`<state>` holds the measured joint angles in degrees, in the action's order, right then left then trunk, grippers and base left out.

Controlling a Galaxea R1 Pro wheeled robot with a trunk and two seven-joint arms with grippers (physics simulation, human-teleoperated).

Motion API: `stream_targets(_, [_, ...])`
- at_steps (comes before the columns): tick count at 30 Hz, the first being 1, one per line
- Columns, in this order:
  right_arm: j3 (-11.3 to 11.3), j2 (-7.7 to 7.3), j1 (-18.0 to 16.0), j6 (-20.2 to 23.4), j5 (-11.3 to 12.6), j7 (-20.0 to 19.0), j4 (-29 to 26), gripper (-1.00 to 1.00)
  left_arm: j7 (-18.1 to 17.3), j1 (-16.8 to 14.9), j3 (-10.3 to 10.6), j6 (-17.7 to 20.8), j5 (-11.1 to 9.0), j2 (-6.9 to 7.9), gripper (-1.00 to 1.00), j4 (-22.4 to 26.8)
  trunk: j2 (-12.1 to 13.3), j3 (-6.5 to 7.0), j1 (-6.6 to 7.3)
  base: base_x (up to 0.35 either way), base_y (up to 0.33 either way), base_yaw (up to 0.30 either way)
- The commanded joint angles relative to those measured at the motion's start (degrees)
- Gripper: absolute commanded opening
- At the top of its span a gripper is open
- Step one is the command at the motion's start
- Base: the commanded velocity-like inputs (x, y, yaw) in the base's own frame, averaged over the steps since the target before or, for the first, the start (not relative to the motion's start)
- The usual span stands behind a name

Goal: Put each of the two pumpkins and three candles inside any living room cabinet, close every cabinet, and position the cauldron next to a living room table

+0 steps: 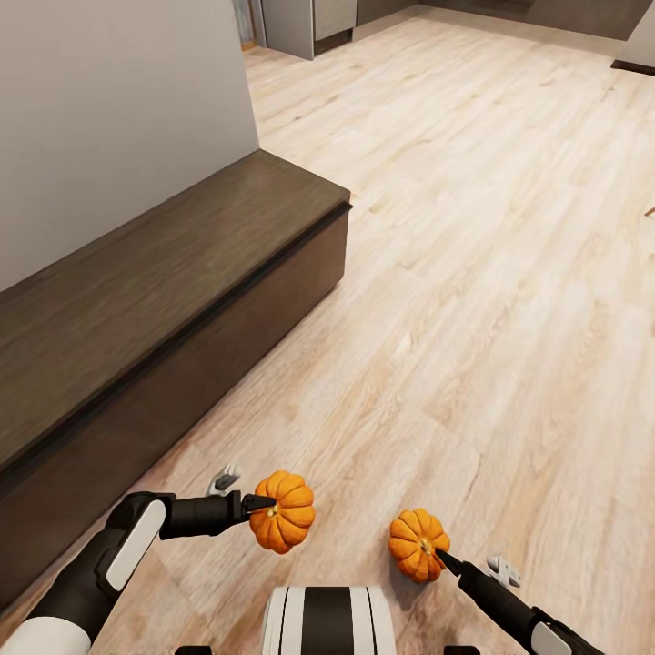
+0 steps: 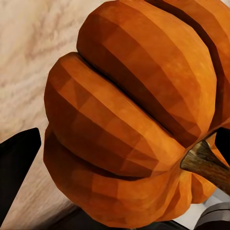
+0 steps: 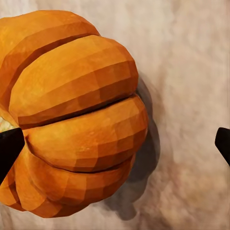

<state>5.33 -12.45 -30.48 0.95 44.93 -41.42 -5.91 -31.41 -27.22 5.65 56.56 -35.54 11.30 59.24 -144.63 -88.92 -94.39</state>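
We carry one of two round, ribbed orange pumpkins, in our left arm. The left pumpkin [image 1: 283, 511] sits at the tip of our left gripper [image 1: 257, 503]. The right pumpkin [image 1: 418, 544] sits at the tip of our right gripper [image 1: 439, 552]. The left one hangs low in front of us, over the light wood plank floor [image 1: 473, 273], the right one rests on the floor, and they are near each other but not touching.

In the left wrist view the orange pumpkin [image 2: 129, 115] is very close, with its brown stem [image 2: 208, 165] poking out to one side and a black fingertip [image 2: 17, 165] beside it. So we think the left jaws are pinching this pumpkin near its stem. In the right wrist view the other pumpkin [image 3: 72, 110] leans against one black fingertip [image 3: 8, 148], while the other fingertip [image 3: 224, 143] stands well apart from it. The right jaws are not pinching it.

The long, low, dark brown wooden cabinet [image 1: 173, 291] runs along the pale grey wall [image 1: 109, 109] on our left. Its front looks shut, so no drawer is open yet.

To do this step well, we should roll close to the cabinet slowly, with both arms steady, so that no pumpkin slips. The right pumpkin is not in our grip, so we should watch it most. A drawer must be pulled open first, and only our left gripper is full.
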Motion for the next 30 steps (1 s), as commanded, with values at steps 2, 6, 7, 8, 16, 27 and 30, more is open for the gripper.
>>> stream_targets(2, [0.48,-0.03,-0.02,0.1,0.6,-0.16,0.02,1.0,-0.23,-0.03,0.06,0.18,0.09,0.04,-1.0,-0.04,-0.01,-0.03,0.01,0.019,0.007,0.0])
stream_targets(6, [0.48,-0.03,-0.02,0.1,0.6,-0.16,0.02,1.0,-0.23,-0.03,0.06,0.14,0.11,0.04,-1.0,-0.15,-0.01,-0.03,0.01,0.107,0.083,0.0])
stream_targets(7, [0.48,-0.03,-0.02,0.1,0.6,-0.16,0.02,1.0,-0.23,-0.03,0.06,0.13,0.11,0.04,-1.0,-0.13,-0.01,-0.03,0.01,0.042,0.033,0.0])
stream_targets(8, [0.48,-0.03,-0.02,0.1,0.6,-0.16,0.02,1.0,-0.23,-0.03,0.06,0.13,0.12,0.04,-1.0,-0.11,-0.01,-0.03,0.01,0.034,0.026,0.0])
stream_targets(16, [0.48,-0.03,-0.02,0.1,0.6,-0.16,0.02,1.0,-0.23,-0.03,0.1,0.13,0.11,0.04,-1.0,-0.25,-0.01,-0.03,0.01,0.051,0.016,0.0])
stream_targets(27, [0.48,-0.03,-0.02,0.1,0.6,-0.15,0.02,1.0,-0.23,-0.03,0.15,0.14,0.11,0.04,-1.0,-0.22,-0.01,-0.03,0.01,-0.029,0.001,0.0])
stream_targets(30, [0.48,-0.03,-0.02,0.1,0.6,-0.1,0.02,1.0,-0.23,-0.03,0.15,0.13,0.12,0.04,-1.0,-0.19,-0.04,-0.47,-0.04,-0.002,0.0,0.0])
